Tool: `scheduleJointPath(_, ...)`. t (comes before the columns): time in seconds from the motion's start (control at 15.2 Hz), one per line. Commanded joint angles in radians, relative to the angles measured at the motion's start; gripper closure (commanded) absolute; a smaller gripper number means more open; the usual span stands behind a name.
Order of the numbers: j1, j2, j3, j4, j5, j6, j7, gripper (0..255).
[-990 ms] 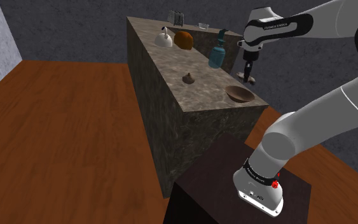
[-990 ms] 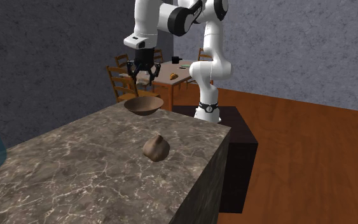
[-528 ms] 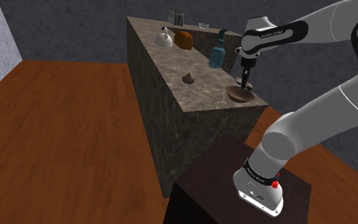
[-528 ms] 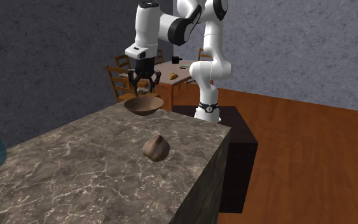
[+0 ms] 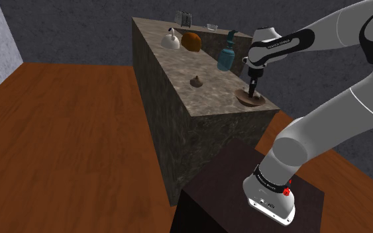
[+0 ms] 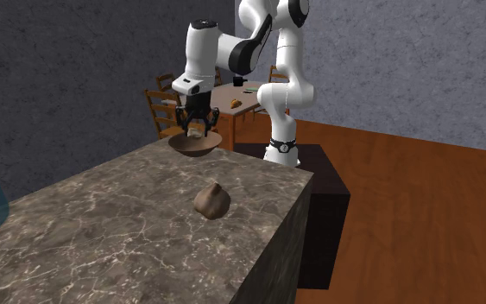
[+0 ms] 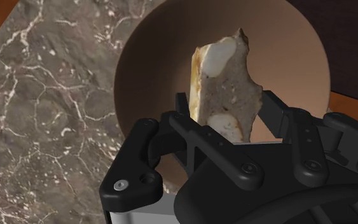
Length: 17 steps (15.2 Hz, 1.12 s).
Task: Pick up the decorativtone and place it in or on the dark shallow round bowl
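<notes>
Over the dark shallow bowl (image 7: 152, 63) at the marble worktop's (image 7: 50, 114) corner, the black pincer (image 7: 225, 124) clasps a pale jagged stone (image 7: 225, 89). Let go tilted, the stone could topple over the low rim and off the worktop.

Base: white housing (image 5: 269, 196) with a black collar and a red button, at the shoulder view's lower right.
Arm: white with dark joints (image 5: 340, 116), rising from the base, then arching over toward the shoulder view's upper left.
Wrist: last white link (image 5: 272, 47) lying nearly level, turned down at its end.
Hand: black (image 6: 194, 112), hanging straight down below the wrist, in the upper part of the second exterior view.
Jaws: part-way closed, clasping a pale tan-and-grey stone (image 7: 225, 95).
Fingers: black (image 7: 196, 140), one on each side of the stone, pressed against its lower part.
</notes>
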Motion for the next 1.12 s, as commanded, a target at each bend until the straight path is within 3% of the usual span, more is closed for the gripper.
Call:
scheduleJointPath(0.0,0.000,0.002,-0.001,-0.002,0.000,0.005,0.001,255)
scheduleJointPath(0.33,0.000,0.002,-0.001,-0.002,0.000,0.005,0.001,255)
scheduleJointPath(0.4,0.000,0.002,-0.001,-0.002,0.000,0.005,0.001,0)
scheduleJointPath(0.73,0.000,0.002,-0.001,-0.002,0.000,0.005,0.001,0)
scheduleJointPath(1.06,0.013,-0.044,0.046,0.083,0.023,-0.131,-0.001,0)
